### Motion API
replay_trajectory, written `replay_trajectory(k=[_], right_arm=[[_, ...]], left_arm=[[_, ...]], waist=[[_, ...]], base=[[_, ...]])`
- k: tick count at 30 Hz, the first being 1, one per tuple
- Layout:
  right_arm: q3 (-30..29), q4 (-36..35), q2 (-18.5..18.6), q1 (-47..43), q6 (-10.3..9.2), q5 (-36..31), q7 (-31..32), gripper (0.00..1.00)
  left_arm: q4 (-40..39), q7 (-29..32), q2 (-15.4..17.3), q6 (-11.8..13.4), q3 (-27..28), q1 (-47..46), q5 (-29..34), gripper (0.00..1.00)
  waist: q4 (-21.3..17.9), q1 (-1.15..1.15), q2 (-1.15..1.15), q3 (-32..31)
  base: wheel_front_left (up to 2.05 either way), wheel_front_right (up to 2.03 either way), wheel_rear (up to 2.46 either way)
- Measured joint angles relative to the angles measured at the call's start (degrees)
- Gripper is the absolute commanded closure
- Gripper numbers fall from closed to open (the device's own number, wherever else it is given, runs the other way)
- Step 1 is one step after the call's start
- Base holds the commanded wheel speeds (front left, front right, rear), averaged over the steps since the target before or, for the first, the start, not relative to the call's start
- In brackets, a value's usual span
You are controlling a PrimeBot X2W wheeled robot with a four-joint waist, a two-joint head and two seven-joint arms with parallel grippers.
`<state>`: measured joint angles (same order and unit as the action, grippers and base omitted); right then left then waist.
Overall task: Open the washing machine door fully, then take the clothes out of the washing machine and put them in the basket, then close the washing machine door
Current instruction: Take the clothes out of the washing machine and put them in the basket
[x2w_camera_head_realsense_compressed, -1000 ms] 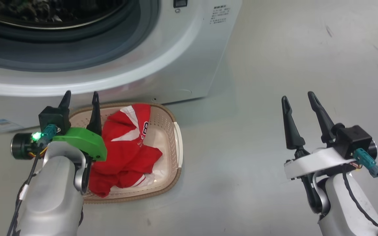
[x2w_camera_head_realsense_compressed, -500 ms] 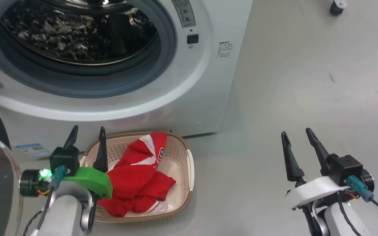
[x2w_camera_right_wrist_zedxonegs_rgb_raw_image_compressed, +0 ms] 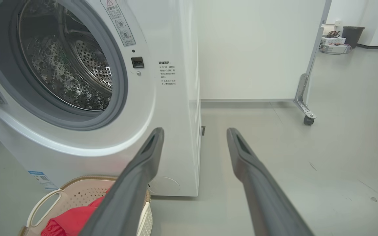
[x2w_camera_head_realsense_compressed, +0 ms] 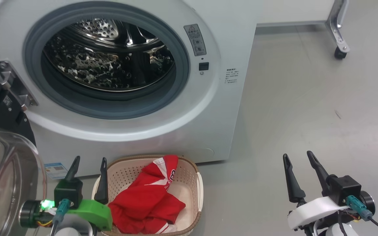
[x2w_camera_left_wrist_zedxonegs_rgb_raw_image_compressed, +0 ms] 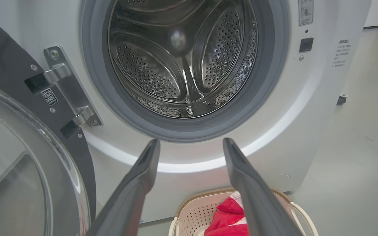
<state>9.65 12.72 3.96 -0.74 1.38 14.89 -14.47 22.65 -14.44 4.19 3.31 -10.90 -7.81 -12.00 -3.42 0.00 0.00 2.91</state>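
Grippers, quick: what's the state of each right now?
Left gripper: open, holding nothing.
Right gripper: open, holding nothing.

Left pincer (x2w_camera_head_realsense_compressed: 90,159): two long dark fingers spread wide, empty, pointing up the head view. Green wrist collar (x2w_camera_head_realsense_compressed: 92,213) behind them, with a small green light (x2w_camera_head_realsense_compressed: 46,204) lit.
Right pincer (x2w_camera_head_realsense_compressed: 297,154): fingers likewise spread, empty, leaning slightly left. White wrist collar (x2w_camera_head_realsense_compressed: 310,209).

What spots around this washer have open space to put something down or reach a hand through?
The grey floor right of the washing machine is bare, out to the wheeled leg. The drum looks empty. Crowded: the basket, mostly filled by red clothes, and the open door at left.
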Motion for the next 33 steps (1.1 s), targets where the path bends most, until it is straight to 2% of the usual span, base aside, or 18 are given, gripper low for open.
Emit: replay_trajectory(k=[10, 33], right_arm=[[0.15, -0.89, 0.02, -2.21, -0.12, -0.01, 0.01, 0.00], [0.08, -3.45, 0.54, -3.54, -1.05, -0.35, 0.63, 0.00]], left_arm=[[-3.93, 0.00, 0.35, 0.45, -0.30, 4.42, 0.03, 0.00], [-11.01, 2.38, 0.66, 1.46, -0.41, 9.00, 0.51, 0.00]], waist=[[1.09, 0.00, 0.00, -2.84], [1.08, 0.00, 0.00, -3.10]], base=[[0.00, 0.00, 0.00], [0.00, 0.00, 0.00]])
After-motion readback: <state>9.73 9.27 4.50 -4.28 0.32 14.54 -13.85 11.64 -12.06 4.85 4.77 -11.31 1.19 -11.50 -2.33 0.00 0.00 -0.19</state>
